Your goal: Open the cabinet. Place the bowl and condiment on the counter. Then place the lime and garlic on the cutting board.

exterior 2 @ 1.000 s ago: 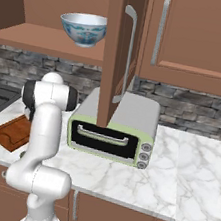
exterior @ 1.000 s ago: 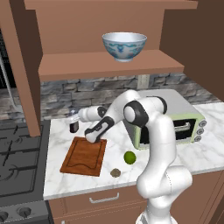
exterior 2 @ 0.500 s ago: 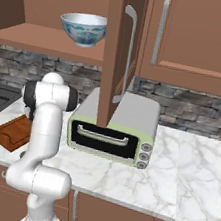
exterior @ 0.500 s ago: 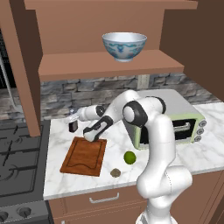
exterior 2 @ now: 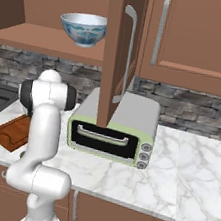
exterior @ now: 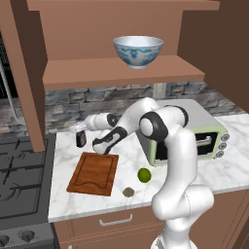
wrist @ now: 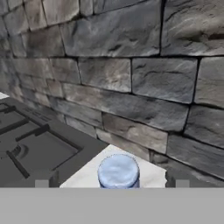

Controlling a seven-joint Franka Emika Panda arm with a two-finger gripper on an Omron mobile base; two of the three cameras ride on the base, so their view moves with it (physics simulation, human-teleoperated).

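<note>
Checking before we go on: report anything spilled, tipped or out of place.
Nothing spilled or damaged. The condiment stands upright on the counter; the lime and garlic lie beside the cutting board, not on it.

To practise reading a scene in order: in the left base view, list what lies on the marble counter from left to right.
Condiment → cutting board → garlic → lime → toaster oven.
</note>
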